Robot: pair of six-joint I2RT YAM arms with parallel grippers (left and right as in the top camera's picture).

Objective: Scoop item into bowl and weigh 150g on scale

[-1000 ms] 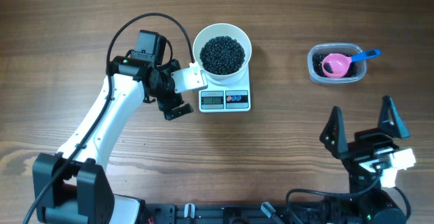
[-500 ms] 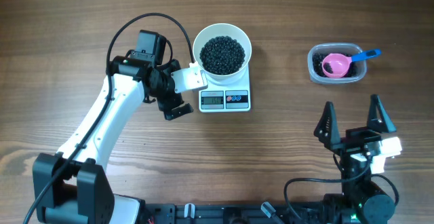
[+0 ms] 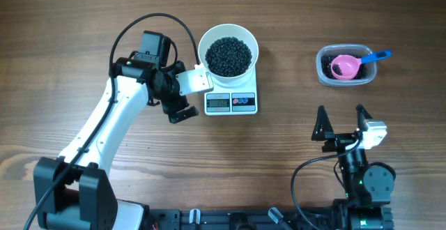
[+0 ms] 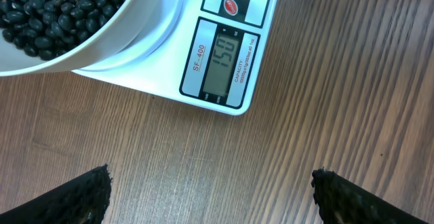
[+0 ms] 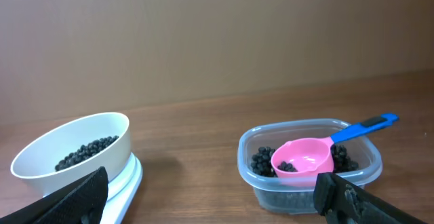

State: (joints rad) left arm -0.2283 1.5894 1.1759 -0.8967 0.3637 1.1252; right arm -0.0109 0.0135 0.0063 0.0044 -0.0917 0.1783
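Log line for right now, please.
bowl of beans on scale | display 150 | scoop in tub | left gripper open | right gripper open

Smooth bowl (image 5: 42, 168), matt wood-grain table (image 3: 348, 7)

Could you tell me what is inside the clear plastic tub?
The clear tub holds the pink scoop, blue handle over the rim, lying on black beans. A few beans sit in its cup. Whatever lies under the scoop is hidden.
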